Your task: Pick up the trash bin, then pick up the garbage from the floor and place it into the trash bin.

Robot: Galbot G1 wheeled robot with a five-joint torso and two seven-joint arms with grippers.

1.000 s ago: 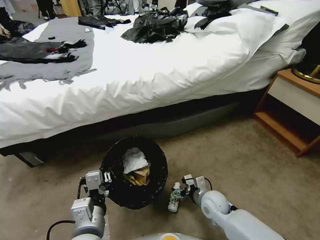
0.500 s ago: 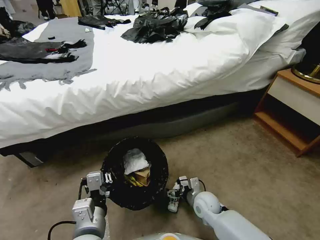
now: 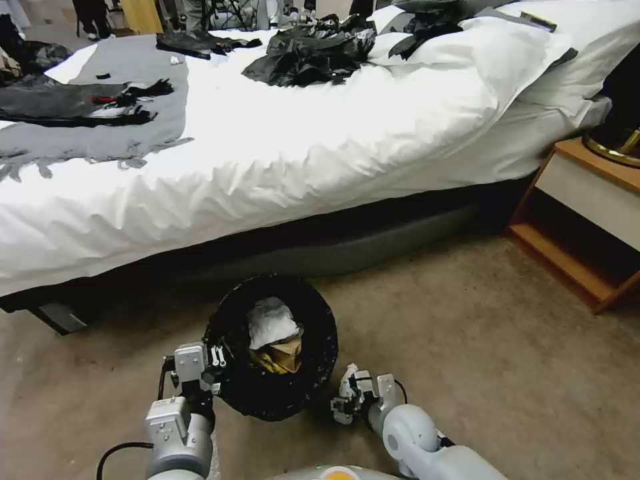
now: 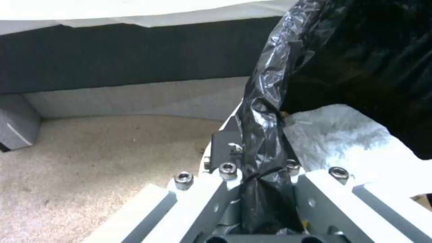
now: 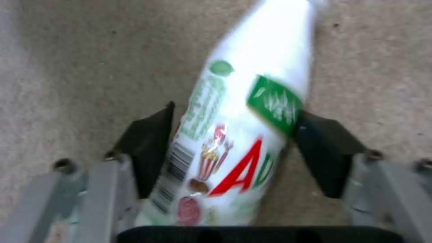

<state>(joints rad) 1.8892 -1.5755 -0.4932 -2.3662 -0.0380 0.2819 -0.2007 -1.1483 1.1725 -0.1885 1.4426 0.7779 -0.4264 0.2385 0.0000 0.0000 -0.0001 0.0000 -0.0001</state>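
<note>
The trash bin [image 3: 320, 313], lined with a glossy black bag, sits low in front of the bed. My left gripper [image 3: 215, 363] is shut on its near-left rim; in the left wrist view the black liner [image 4: 263, 111] is pinched between the jaws of my left gripper [image 4: 259, 179]. Inside the bin lie a white tissue [image 3: 270, 321], a brown paper bag [image 3: 288, 352] and a yellow wrapper [image 3: 267, 363]. Just right of the bin, my right gripper [image 3: 348, 397] is closing on a small white bottle [image 3: 345, 392]. In the right wrist view this bottle [image 5: 243, 101] with a green and red label sits between the black pads [image 5: 151, 145], over bare carpet.
A bed with a white duvet [image 3: 300, 153] stands behind the bin, with black clothes [image 3: 313, 53] on top. A wooden nightstand [image 3: 587, 220] is at the right. Beige carpet [image 3: 480, 347] lies open between the bin and the nightstand.
My right gripper has drawn left and closer to my body and down around the bottle. The bin and left gripper have barely moved.
</note>
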